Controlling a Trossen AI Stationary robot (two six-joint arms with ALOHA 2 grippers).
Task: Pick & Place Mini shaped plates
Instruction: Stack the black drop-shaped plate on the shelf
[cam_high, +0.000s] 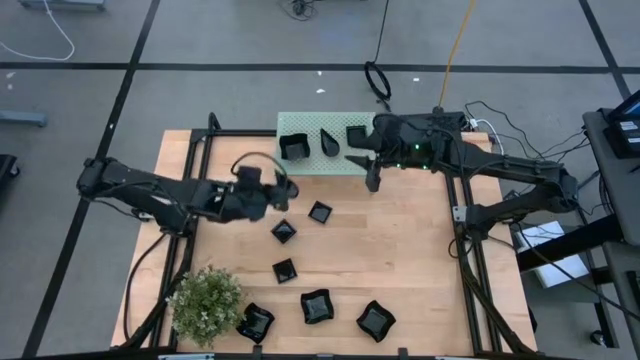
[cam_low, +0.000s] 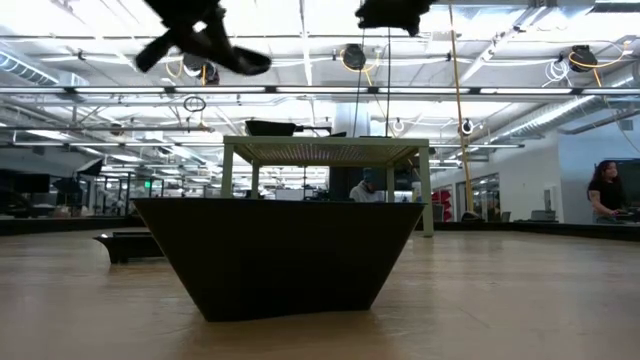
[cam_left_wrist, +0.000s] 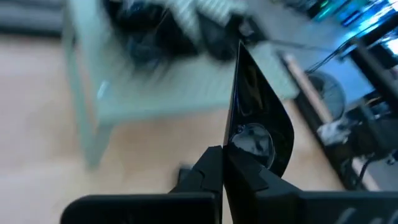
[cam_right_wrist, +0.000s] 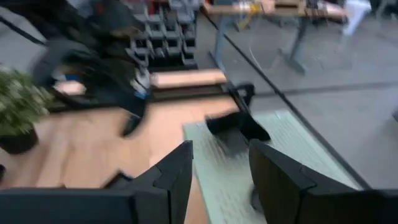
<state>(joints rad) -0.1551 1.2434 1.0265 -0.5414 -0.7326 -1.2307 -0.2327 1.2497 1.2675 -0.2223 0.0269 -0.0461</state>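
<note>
near the front edge of the wooden table (cam_high: 420, 260) sit the bushy plant (cam_high: 205, 302) and three wavy-edged black plates (cam_high: 316, 306), with three smaller square plates (cam_high: 284, 270) lying behind them toward mid-table. above these, the left gripper (cam_high: 284, 190) is clamped tight on the rim of a teardrop plate (cam_left_wrist: 255, 118), held on edge. farther back, the right gripper (cam_high: 372, 180) hangs with fingers apart at the front edge of the mint-green stand (cam_high: 310, 166), which carries three black plates (cam_high: 293, 147).
</note>
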